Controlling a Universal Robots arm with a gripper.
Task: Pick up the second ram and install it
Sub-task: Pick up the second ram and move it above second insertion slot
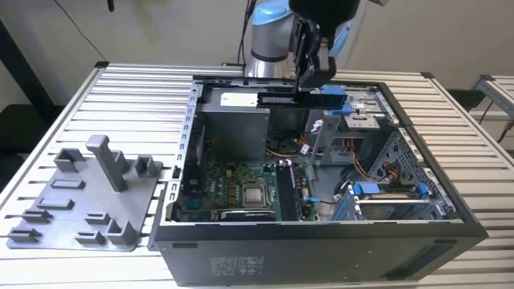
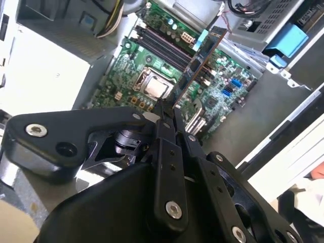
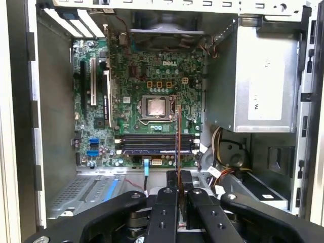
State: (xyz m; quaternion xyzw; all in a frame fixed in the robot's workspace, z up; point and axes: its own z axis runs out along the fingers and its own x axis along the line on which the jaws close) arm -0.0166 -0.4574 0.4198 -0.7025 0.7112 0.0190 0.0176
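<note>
Spanning most of the exterior view, a slatted metal table (image 1: 129,90) stands before a pale wall. It carries an open computer case (image 1: 321,232) on its side and, at the exterior view's left, a grey fixture tray (image 1: 48,238). The gripper (image 1: 309,90) hangs over the far part of the case, its fingers (image 2: 163,152) drawn narrow and clamped on the second ram (image 1: 281,99), which lies level beneath them, well above the motherboard (image 3: 152,76). In the first wrist view the stick appears edge-on, crossways to the memory slots (image 3: 152,144) and apart from them. The arm comes down from beyond the case, wrist pointing straight downward.
</note>
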